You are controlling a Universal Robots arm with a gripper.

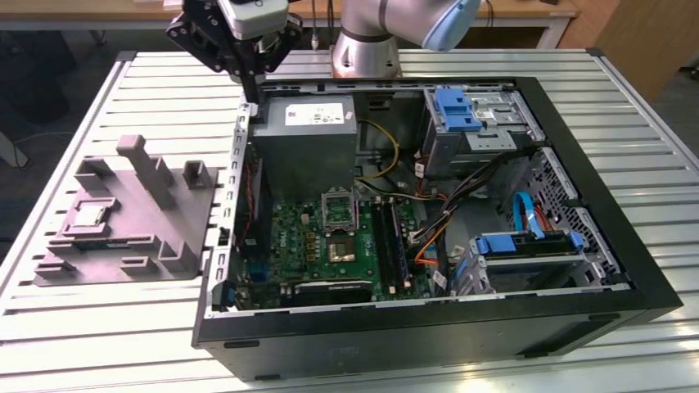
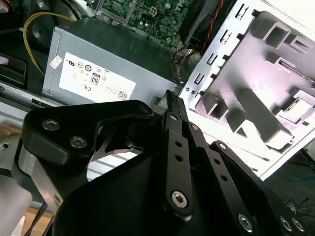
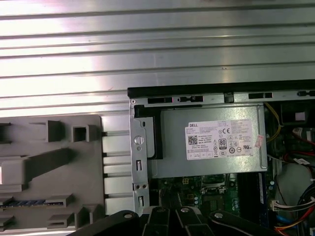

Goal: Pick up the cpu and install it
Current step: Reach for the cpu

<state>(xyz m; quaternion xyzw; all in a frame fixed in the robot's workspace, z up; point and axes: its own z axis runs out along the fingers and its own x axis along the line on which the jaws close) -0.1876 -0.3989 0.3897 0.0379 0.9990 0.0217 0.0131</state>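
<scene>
Your gripper (image 1: 254, 87) hangs with its jaws closed on nothing over the open computer case's (image 1: 437, 337) corner by the power supply (image 1: 311, 135). The cpu (image 1: 90, 215) lies in the grey holder block (image 1: 164, 225) beside the case, near the worktop's (image 1: 110, 327) edge at the exterior view's left.

Small square silver-grey cpu (image 1: 90, 215), lying flat, in a recess of the grey holder block (image 1: 164, 196)

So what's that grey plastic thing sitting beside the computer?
It is a grey block of moulded plastic, matte, with upright posts and shallow pockets. It lies flat on the slatted metal table, beside the open computer case, on the exterior view's left. The cpu, a small silvery square, rests in one pocket.
</scene>
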